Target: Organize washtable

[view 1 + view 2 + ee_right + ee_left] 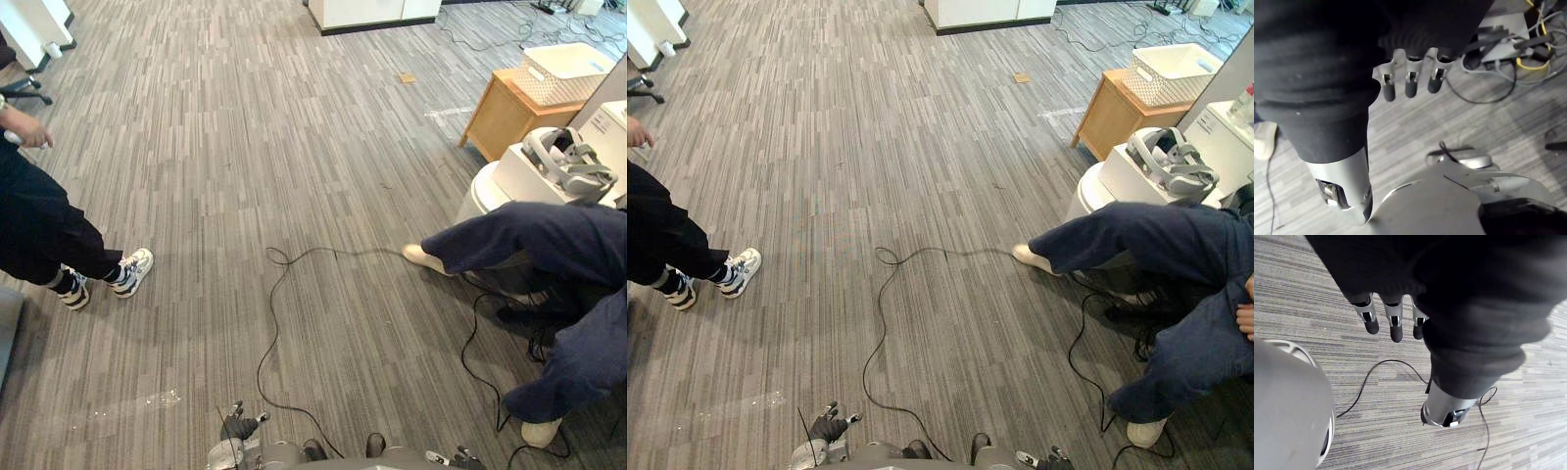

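My left hand hangs low over grey striped carpet. Its fingers are straight and hold nothing, and the thumb stands apart from them. My right hand also hangs down over the carpet, with relaxed fingers, nothing in them, and its thumb to the side. At the far right a white mesh basket rests on a small wooden table.
A seated person in dark blue trousers stretches a leg across the floor at right, beside a white unit carrying a headset. Another person in sneakers stands at left. A white cabinet stands far back.
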Robot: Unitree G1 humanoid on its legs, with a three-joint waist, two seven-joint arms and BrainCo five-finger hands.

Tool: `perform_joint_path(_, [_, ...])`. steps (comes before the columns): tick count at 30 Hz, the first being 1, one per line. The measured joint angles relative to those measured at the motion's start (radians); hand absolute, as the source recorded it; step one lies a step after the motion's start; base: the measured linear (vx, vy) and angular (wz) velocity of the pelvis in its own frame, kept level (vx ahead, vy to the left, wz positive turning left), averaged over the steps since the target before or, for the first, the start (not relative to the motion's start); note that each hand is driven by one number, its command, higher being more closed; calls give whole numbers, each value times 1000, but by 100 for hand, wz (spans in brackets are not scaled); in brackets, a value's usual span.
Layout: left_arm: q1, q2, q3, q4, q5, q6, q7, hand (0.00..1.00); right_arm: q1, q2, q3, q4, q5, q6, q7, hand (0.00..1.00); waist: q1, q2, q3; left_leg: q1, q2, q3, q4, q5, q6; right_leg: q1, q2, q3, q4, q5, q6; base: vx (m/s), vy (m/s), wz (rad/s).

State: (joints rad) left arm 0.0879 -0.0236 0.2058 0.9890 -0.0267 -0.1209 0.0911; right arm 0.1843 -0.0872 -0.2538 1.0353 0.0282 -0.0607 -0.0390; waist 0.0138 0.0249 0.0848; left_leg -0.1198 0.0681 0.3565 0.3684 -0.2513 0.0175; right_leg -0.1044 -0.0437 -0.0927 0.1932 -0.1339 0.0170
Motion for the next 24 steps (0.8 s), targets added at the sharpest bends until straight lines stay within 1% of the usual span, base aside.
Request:
perform_joint_path(1, [-1, -1, 0, -2, 0, -1, 1, 0, 0, 1, -2, -2, 1, -1, -2, 0, -2, 1, 0, 4, 7, 4, -1, -7, -8, 1, 0, -9, 0, 0, 0, -98, -29, 6])
perform_joint_path(2, [-5, -11, -1, -2, 0, -1, 0, 0, 3, -1, -6, -5, 1, -1, -3, 0, -3, 8, -4, 19, 18, 17, -41, -12, -21, 9, 6, -16, -4, 5, 1, -45, 15, 8])
perform_joint_path(3, [-6, -17, -2, -3, 0, -1, 0, 0, 4, 0, -11, -4, 1, -1, -3, 0, -3, 9, -6, 32, 12, 25, -77, -10, -17, 11, 8, -16, -12, 16, 7, -79, 77, 18])
perform_joint_path(4, [-2, -16, -20, -7, 0, -4, 0, 0, 7, 6, -14, -1, 1, 0, -4, 0, -3, -4, -26, 42, -18, 15, -138, 30, -7, 15, -5, -17, -53, 30, 21, -67, 81, 17])
perform_joint_path(5, [-1, -9, -34, -7, 0, -5, 0, 0, 9, 9, -14, 0, 1, 0, -4, 0, -4, -10, -31, 43, -27, 11, -160, 44, 1, 14, -8, -19, -65, 39, 24, -116, 103, 23])
perform_joint_path(6, [0, 7, -65, -4, 1, -5, -1, 0, 10, 21, -15, 3, 3, 0, -5, 0, -5, -21, -39, 49, -46, 3, -199, 71, 9, 15, -15, -20, -89, 57, 26, -81, 75, 18])
perform_joint_path(7, [1, 17, -90, 0, 1, -5, -2, 0, 11, 23, -15, 4, 3, 0, -5, 0, -4, -25, -41, 59, -62, 0, -234, 97, 15, 21, -22, -24, -112, 73, 35, -91, 93, 17])
perform_joint_path(9, [3, 22, -99, 3, 1, -5, -2, 0, 8, 22, -14, 10, 3, 0, -2, 0, -5, -23, -41, 74, -82, -15, -270, 123, 21, 41, -30, -30, -142, 93, 40, -45, 72, 13])
perform_joint_path(12, [4, 46, -129, 25, 2, -6, -3, 0, 1, 20, -14, 31, 2, -1, -2, 0, -7, -23, -46, 92, -99, -39, -291, 138, 25, 57, -32, -37, -162, 107, 46, -68, 43, 11])
perform_joint_path(14, [5, 52, -129, 41, 2, -5, -3, 0, -4, 19, -14, 41, 1, -1, -2, 0, -7, -25, -47, 102, -104, -45, -304, 144, 35, 66, -32, -36, -163, 110, 44, -52, 34, 2])
perform_joint_path(18, [28, 64, -114, 44, 0, 0, -2, 0, -7, 20, -14, 43, 1, 0, -1, 0, -8, -29, -45, 101, -105, -45, -307, 153, 35, 56, -33, -28, -142, 109, 37, -64, 18, 0])
perform_joint_path(19, [27, 64, -109, 41, 0, 0, -2, 0, -12, 21, -13, 45, 0, 0, -1, 0, -8, -33, -41, 89, -100, -44, -281, 150, 31, 43, -34, -19, -116, 95, 29, -73, -16, 3])
perform_joint_path(20, [27, 64, -81, 36, 0, 0, -3, 0, -19, 23, -11, 47, 0, 0, -1, 0, -8, -40, -32, 71, -89, -42, -235, 131, 8, 30, -35, -13, -81, 75, 19, -51, -35, 5])
perform_joint_path(21, [27, 61, -64, 29, 0, 0, -3, 0, -23, 25, -9, 46, 0, 0, -1, 0, -9, -43, -21, 54, -78, -42, -185, 110, -6, 26, -34, -12, -60, 62, 10, -85, -69, 3])
perform_joint_path(22, [27, 52, 0, -7, -1, 0, -3, 0, -27, 22, 0, 35, 0, -1, -1, 0, -1, -43, 5, -18, -26, -39, 19, 46, -29, 14, -29, -11, -2, 19, 13, -158, -41, 2])
perform_joint_path(23, [28, 43, 27, -27, -3, 0, -3, 0, -30, 19, 4, 28, 0, -1, -2, 0, 1, -37, 20, -72, 11, -41, 163, 33, -27, 11, -17, -12, 26, -1, 15, -218, -34, 0])
perform_joint_path(24, [29, 35, 40, -47, -3, 0, -3, 0, -29, 13, 17, 10, 0, 0, -3, 0, 2, -31, 34, -120, 45, -46, 276, 45, -41, 22, -8, -10, 30, -7, 9, -184, 15, -7])
